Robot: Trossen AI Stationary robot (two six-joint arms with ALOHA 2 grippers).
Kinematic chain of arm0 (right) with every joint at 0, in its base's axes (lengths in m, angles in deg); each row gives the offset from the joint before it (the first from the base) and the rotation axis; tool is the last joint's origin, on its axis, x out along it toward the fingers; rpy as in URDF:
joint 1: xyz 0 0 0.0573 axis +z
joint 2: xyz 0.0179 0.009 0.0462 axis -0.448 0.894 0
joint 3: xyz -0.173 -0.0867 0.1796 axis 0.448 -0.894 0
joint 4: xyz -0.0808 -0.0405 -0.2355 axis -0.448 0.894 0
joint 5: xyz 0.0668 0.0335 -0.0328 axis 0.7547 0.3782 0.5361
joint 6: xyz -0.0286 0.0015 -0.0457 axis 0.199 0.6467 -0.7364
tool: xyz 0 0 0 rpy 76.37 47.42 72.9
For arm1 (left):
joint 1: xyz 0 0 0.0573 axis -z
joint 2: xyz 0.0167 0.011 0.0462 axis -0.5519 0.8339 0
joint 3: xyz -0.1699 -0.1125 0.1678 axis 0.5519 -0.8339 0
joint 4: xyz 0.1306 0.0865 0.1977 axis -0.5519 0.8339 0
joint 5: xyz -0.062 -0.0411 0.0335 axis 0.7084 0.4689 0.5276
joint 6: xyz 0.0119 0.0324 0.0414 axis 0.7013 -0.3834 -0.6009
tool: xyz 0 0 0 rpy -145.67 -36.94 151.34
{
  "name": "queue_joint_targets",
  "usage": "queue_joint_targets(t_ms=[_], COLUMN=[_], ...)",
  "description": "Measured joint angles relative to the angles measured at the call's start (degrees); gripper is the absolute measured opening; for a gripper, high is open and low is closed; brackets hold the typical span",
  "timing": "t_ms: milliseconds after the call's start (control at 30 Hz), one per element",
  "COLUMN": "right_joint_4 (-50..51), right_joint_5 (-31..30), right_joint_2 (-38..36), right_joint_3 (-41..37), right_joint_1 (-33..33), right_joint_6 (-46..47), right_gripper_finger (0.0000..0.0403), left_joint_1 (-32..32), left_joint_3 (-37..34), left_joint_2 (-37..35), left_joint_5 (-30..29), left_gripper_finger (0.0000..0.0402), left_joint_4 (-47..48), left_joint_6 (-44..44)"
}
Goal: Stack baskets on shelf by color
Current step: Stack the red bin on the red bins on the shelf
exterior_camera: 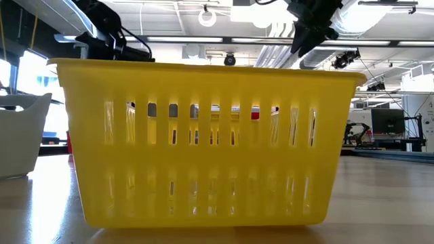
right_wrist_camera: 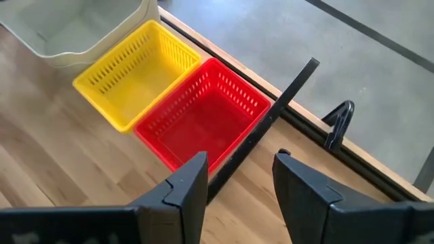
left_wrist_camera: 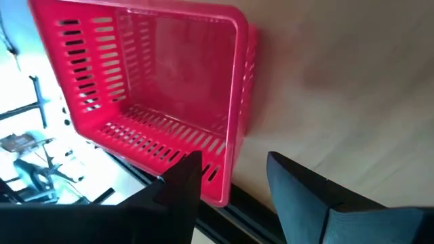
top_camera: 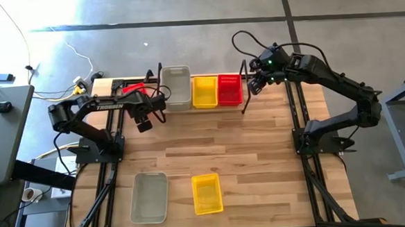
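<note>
Three baskets sat side by side on the shelf (top_camera: 244,90) at the far edge of the table (top_camera: 260,152): a grey-white one (top_camera: 177,87), a yellow one (top_camera: 203,91) and a red one (top_camera: 230,89), touching in a row, each with its long axis running from the near side toward the far edge, open mouths up. I noted the shelf by its upright black end frames. Two more baskets lay loose near the front edge, well apart from the shelf: a grey-white basket (top_camera: 149,197) and a yellow basket (top_camera: 207,194), both with long axes also running near-to-far and set slightly apart from each other. All were plastic with tapered walls, only the yellow and red ones slotted; in the low view the front yellow one filled the frame, its vertical slits plain to see. My left gripper (top_camera: 143,116) hovered just left of the shelf's grey-white basket, with another red basket (left_wrist_camera: 152,95) lying beside it at the table's far left edge; its fingers stood spread, gripping nothing that I could see. My right gripper (right_wrist_camera: 237,177) hung above the shelf's right end beside the shelved red basket, fingers spread and empty.
</note>
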Motion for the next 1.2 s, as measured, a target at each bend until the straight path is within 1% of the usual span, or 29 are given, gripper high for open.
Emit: queue_joint_targets(t_ms=[167,300,600,767,867,1000,1200], right_joint_4=[0.02,0.02,0.02,0.04,0.04,0.04,0.05], right_joint_5=[0.0,0.04,0.13,0.6,0.7,0.73,0.94], right_joint_2=[0.0,-0.02,-0.02,0.0,-0.02,-0.02,-0.02], right_joint_3=[0.0,0.0,0.0,0.0,0.0,0.0,0.0], right_joint_1=[0.0,0.02,0.04,0.04,0.04,0.04,0.04], right_joint_6=[0.62,0.6,0.68,2.11,2.09,2.16,3.42], right_gripper_finger=[0.0151,0.0151,0.0151,0.0151,0.0151,0.0151,0.0151], left_joint_1=[-0.85,-0.26,0.18,0.03,-0.42,-1.25,-3.31], left_joint_3=[0.06,0.07,-0.05,-0.03,-0.83,-1.93,-1.86], left_joint_2=[1.46,0.92,-3.53,-4.66,-5.01,-5.78,-9.35], left_joint_5=[-0.72,-0.55,-0.4,-0.49,-0.48,1.5,1.79], left_gripper_finger=[0.0156,0.0156,0.0156,0.0156,0.0156,0.0156,0.0156], left_joint_4=[-0.15,-0.03,0.02,5.32,6.54,5.52,5.81], left_joint_6=[-0.37,-0.37,-0.37,1.17,2.47,1.4,1.11])
